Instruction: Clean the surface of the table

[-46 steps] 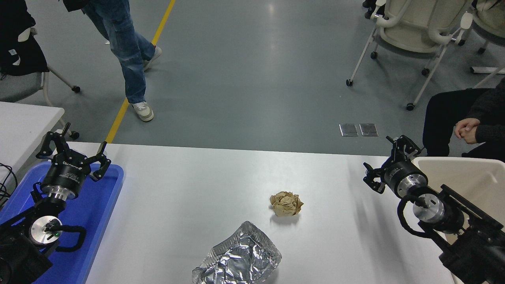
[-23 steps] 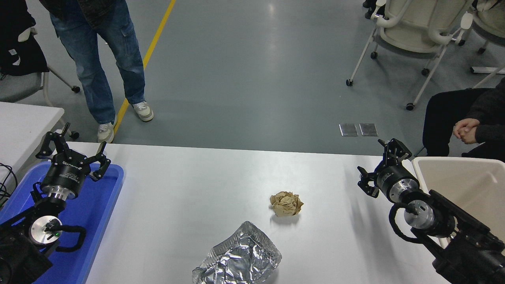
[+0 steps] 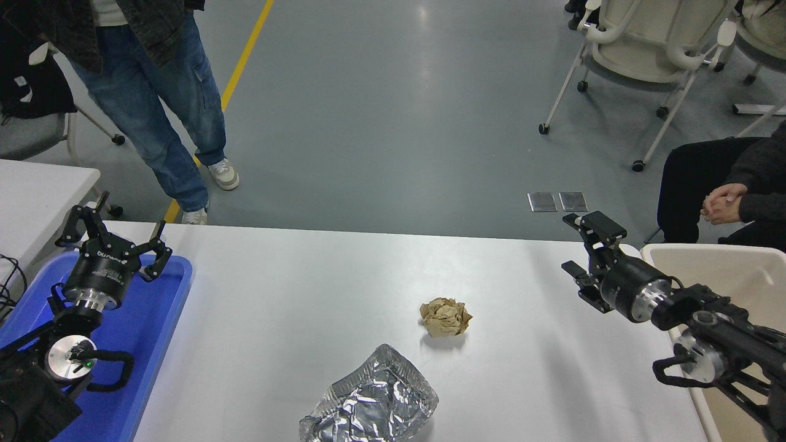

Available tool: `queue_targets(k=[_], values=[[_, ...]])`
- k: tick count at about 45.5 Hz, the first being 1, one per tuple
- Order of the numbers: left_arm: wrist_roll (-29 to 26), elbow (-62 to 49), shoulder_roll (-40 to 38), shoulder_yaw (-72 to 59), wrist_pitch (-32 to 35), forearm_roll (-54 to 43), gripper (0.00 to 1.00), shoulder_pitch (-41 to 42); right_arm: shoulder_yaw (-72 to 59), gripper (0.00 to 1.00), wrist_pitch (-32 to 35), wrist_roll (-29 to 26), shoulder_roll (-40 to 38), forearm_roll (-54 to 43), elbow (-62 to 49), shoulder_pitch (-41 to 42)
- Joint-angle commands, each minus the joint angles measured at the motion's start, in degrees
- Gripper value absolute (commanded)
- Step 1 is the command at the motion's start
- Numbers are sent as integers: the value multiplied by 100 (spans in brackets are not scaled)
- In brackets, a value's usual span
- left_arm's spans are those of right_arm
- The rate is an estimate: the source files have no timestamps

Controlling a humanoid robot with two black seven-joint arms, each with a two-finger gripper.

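Note:
The white table surface (image 3: pixel 295 288) carries a crumpled brown paper ball (image 3: pixel 446 317) near its middle and a crushed silver foil piece (image 3: pixel 373 402) at the front edge. My right gripper (image 3: pixel 580 244) hovers open above the table's right part, well to the right of the paper ball, holding nothing. My left gripper (image 3: pixel 116 231) stays parked open over the blue tray at the lower left.
A blue tray (image 3: pixel 153 344) lies at the left end. A cream bin (image 3: pixel 731 276) stands at the right edge. A person in jeans (image 3: pixel 153 116) stands beyond the far left corner; another sits at the right with clasped hands (image 3: pixel 719 202). A second white tabletop (image 3: pixel 37 190) is at left.
My right arm has swung and turned, the gripper now pointing left toward the table's middle. The standing person has stepped closer to the table's far left corner. The left arm is unmoved.

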Motion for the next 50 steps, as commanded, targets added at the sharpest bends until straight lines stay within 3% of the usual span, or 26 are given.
queue_targets(k=[1,10,22,34,50], values=[[0,-1,0,0,1,1,100,0,-953,99,221,-7,-1123,-1199,718,152],[0,-1,0,0,1,1,100,0,-1023,99,608,-16,-2152,-1243,1764,152],[0,-1,0,0,1,1,100,0,-1551,99,1047,-139,-2846,-1357,2528,152],[0,-1,0,0,1,1,100,0,-2034,99,1338,-367,-2847,-1357,2528,135],[0,-1,0,0,1,1,100,0,-2070,98,1303,-947,-2285,-1287,2528,47]])
